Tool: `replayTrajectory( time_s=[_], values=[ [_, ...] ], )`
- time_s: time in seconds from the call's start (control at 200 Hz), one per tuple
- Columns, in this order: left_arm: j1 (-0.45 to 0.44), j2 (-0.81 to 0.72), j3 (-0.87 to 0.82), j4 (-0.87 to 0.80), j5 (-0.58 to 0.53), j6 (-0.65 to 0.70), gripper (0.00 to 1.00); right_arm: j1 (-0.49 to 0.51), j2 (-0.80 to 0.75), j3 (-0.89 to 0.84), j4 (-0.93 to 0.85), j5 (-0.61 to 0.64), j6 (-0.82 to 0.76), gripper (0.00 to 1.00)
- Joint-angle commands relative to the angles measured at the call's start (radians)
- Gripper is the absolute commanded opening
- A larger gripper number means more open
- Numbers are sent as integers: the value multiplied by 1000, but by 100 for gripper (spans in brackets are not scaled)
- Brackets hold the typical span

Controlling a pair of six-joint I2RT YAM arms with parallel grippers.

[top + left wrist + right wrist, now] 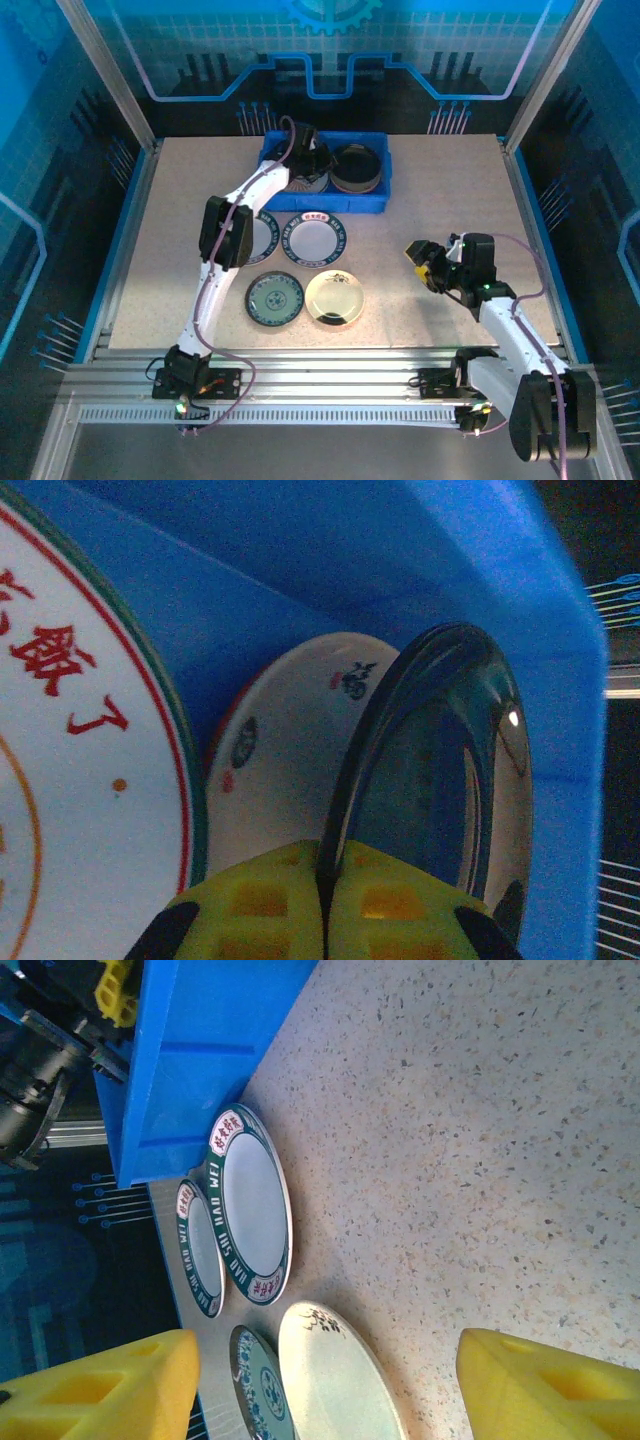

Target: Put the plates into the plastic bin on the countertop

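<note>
My left jaws (pixel 325 905) are pinching shut on the rim of a dark glossy plate (pixel 440 780), which is standing edge-on straight out from the pads inside the blue bin (pixel 380 570). A white plate with small dark marks (pixel 285 770) is leaning just beside its left face. Further left a white plate with red characters (pixel 80 740) is showing, and the bin wall is running close along the right. I am judging that letting go turns on this: the dark plate's rim is standing between my jaws, with the marked white plate close on its left.

My right jaws (pixel 425 265) are standing wide and holding nothing, hovering over the bare surface (pixel 440 200). Four plates are lying flat to their left, between my two arms. The gold plate (pixel 335 297) is nearest, with the teal patterned plate (pixel 275 298) beyond it. The two green-rimmed plates (pixel 313 238) are sitting closer to the bin, one partly under my left forearm.
</note>
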Motion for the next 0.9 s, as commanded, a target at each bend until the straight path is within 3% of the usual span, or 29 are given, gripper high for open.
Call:
replayTrajectory(
  time_s=[0.0,0.055,0.195,0.295,0.52,0.896],
  values=[
    [-1,23,61,14,-12,-17,0,-9,-13,9,-25,14,5,69],
    [-2,41,83,1,-5,-18,6,-7,-16,9,-28,21,1,69],
    [-9,56,116,-36,-18,8,44,1,-15,10,-26,37,0,69],
    [-15,53,145,-77,-44,46,54,10,-4,14,-19,46,2,69],
    [-15,12,159,-131,-105,116,62,44,34,36,-7,68,-4,69],
    [-17,-38,144,-158,-135,160,65,84,52,70,-25,91,-33,69]
  ],
)
